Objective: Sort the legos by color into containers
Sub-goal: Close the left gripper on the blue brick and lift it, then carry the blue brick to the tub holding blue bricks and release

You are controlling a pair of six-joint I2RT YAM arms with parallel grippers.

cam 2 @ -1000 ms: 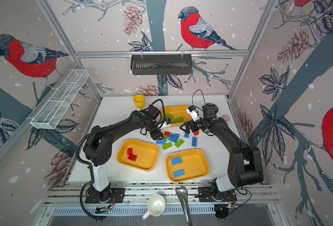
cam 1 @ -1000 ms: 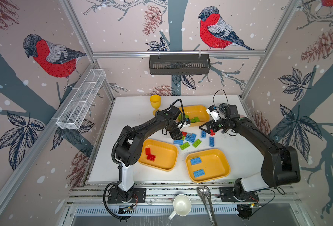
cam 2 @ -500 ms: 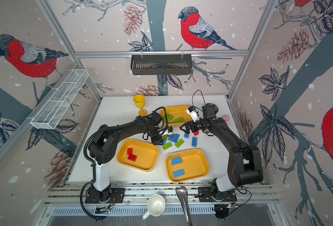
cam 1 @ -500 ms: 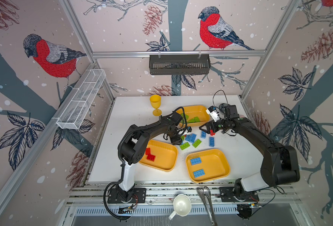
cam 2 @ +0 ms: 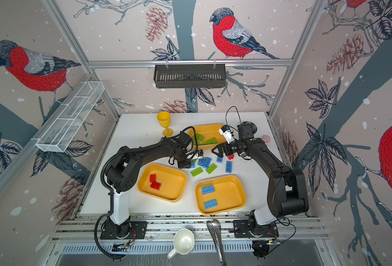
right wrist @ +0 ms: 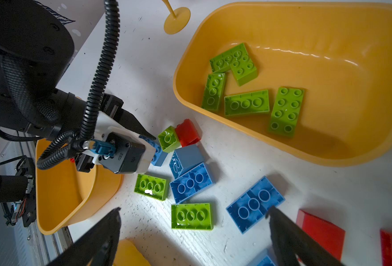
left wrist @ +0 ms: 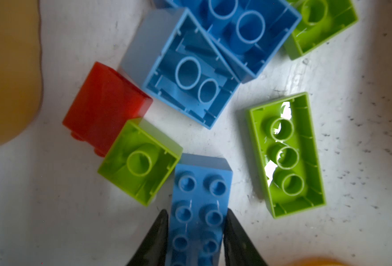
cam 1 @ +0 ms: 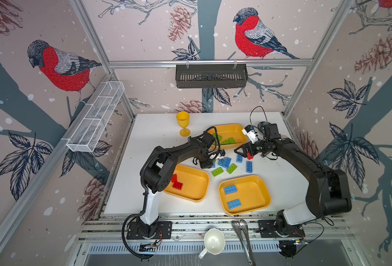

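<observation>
While the blue eight-stud brick (left wrist: 200,195) is lying studs-up on the white table (cam 1: 158,138), it is being clamped across its long sides by the left gripper (left wrist: 196,214), just beside a small green brick (left wrist: 139,161) and a red brick (left wrist: 103,106). The right gripper (right wrist: 193,210) is being held wide open and empty above the loose bricks (cam 1: 225,162). Green bricks (right wrist: 286,110) are being held in the far tray (cam 1: 236,129), red bricks (cam 1: 177,185) in the near left tray (cam 1: 195,188), blue bricks (cam 1: 230,189) in the near right tray (cam 1: 252,195)
</observation>
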